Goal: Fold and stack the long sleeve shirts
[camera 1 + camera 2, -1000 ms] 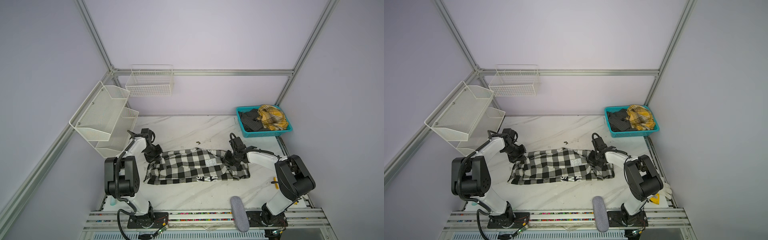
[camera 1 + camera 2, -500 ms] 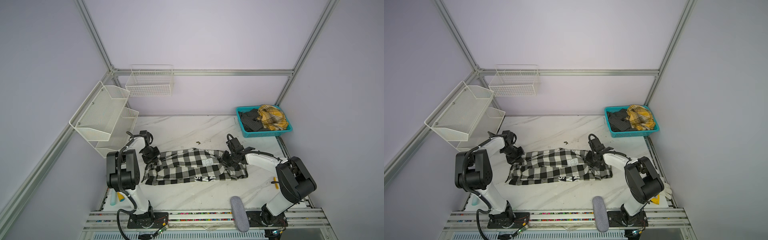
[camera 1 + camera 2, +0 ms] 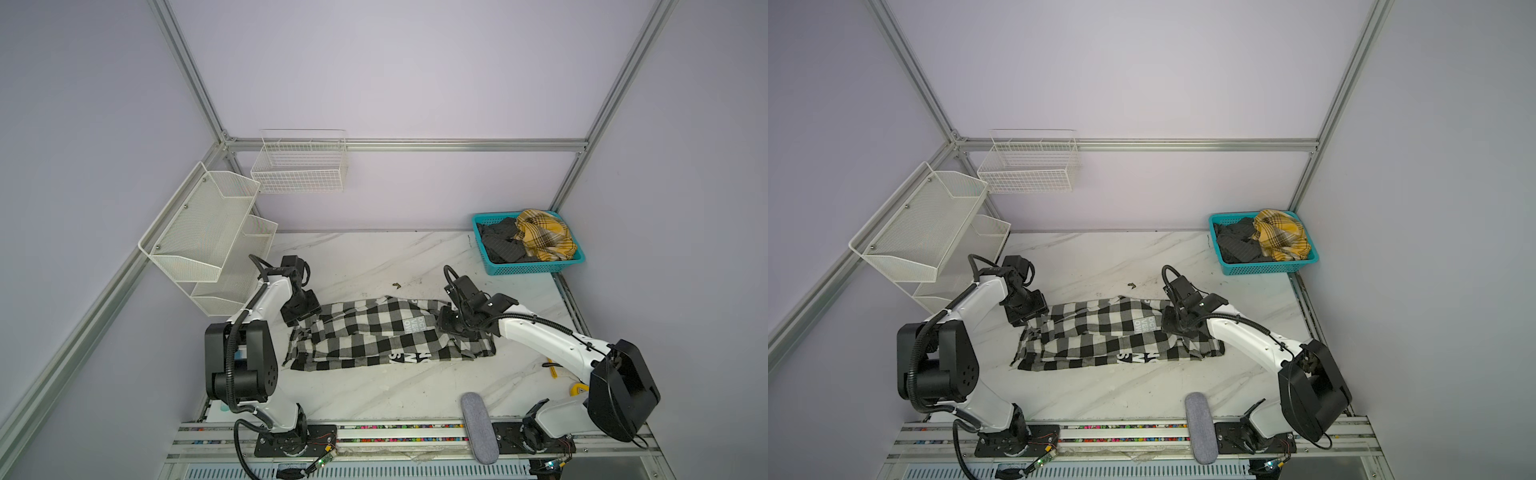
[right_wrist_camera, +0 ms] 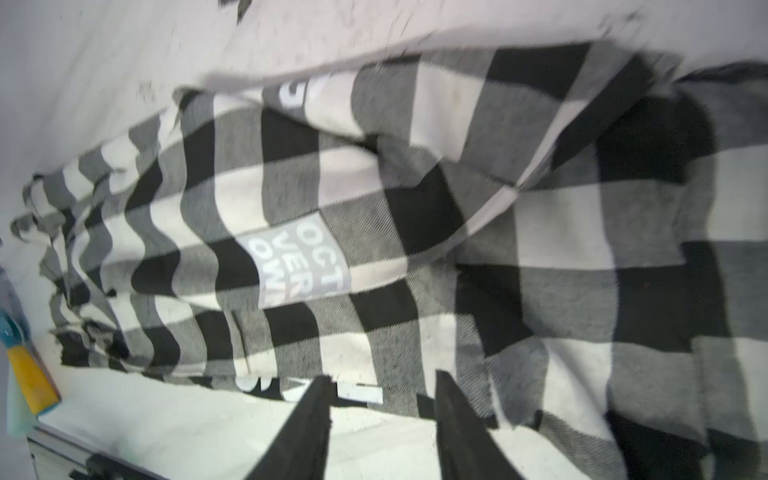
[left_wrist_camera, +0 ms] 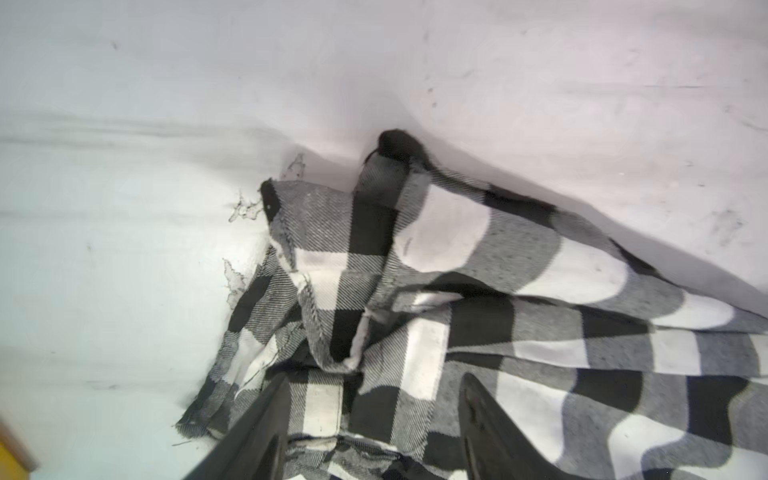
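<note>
1. Left pincer [image 5: 374, 378]: released, its jaws spread above the rumpled end of the checked shirt [image 5: 457, 291], clasping nothing.
2. Right pincer [image 4: 383, 376]: also released, jaws apart over the checked shirt's lettered edge.
3. In both top views the checked shirt lies as a long band mid-counter [image 3: 374, 257], with the left pincer at its 10 o'clock corner and the right pincer at its 3 o'clock end.
4. At the counter's 2 o'clock corner, a teal basket [image 3: 536, 268] holds a yellow plaid shirt [image 3: 544, 235] and a dark grey shirt [image 3: 500, 245].
</note>
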Action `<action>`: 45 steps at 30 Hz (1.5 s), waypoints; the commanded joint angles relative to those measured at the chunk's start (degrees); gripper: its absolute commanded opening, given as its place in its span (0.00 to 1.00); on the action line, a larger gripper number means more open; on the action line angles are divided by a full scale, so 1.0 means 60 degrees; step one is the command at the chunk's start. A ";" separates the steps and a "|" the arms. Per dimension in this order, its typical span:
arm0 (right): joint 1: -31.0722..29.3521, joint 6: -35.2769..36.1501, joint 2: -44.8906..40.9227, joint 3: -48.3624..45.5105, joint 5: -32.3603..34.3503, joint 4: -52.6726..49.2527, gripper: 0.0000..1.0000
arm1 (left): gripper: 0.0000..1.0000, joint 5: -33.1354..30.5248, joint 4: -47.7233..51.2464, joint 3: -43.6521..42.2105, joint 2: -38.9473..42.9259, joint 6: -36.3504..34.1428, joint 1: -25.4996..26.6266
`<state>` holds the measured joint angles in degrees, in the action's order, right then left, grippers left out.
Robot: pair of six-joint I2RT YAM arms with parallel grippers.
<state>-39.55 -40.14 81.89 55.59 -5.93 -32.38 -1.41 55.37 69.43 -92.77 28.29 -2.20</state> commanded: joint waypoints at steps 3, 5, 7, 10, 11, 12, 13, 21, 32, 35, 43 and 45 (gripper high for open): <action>-0.0147 -0.0440 0.0037 -0.0839 0.0082 -0.0251 0.32 | 0.48 0.0218 -0.0418 0.0717 -0.0336 0.0108 0.0450; -0.0147 -0.0494 0.0360 -0.0914 0.0206 -0.0111 0.31 | 0.39 0.0776 -0.0607 0.0556 -0.0831 -0.0012 0.0555; -0.0143 -0.0488 0.0787 -0.1022 0.0143 0.0220 0.30 | 0.28 0.0933 -0.0717 0.0331 -0.1322 -0.0013 0.0568; -0.0017 -0.0565 0.1503 -0.1003 0.0519 0.0788 0.29 | 0.18 0.1255 -0.1136 -0.0179 -0.1728 0.0073 0.0534; 0.0112 -0.0490 0.1813 -0.0891 0.0602 0.0898 0.28 | 0.17 0.1302 -0.1222 -0.0293 -0.1792 0.0112 0.0531; 0.0339 -0.0352 0.2171 -0.0693 0.0718 0.0993 0.27 | 0.15 0.1315 -0.1314 -0.0426 -0.1860 0.0181 0.0527; 0.0621 -0.0155 0.2535 -0.0432 0.0855 0.1098 0.27 | 0.13 0.1319 -0.1400 -0.0566 -0.1915 0.0233 0.0535; 0.2214 0.1451 0.5598 0.4041 0.1084 0.1076 0.29 | 0.05 0.2176 -0.1952 -0.1866 -0.1714 0.0773 0.1033; 0.2149 0.1473 0.3256 0.3886 0.1627 -0.0310 0.53 | 0.35 0.4403 -0.1063 -0.0708 -0.0044 0.0531 0.4319; 0.1884 0.1053 0.2665 0.2812 0.1049 0.0046 0.52 | 0.38 0.3747 -0.0739 0.0279 -0.0036 0.0268 0.3989; 0.2273 0.1297 0.4167 0.3043 0.1180 0.0185 0.47 | 0.30 0.4375 -0.1034 0.1725 -0.1923 0.0260 0.4464; 0.2339 0.1288 0.4570 0.3357 0.1486 0.0042 0.46 | 0.30 0.4535 -0.1244 0.2063 -0.2144 0.0419 0.4706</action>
<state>-26.28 -32.69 107.57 73.08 0.56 -30.26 23.35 48.73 76.29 -104.57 30.50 23.97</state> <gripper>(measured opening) 0.464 0.305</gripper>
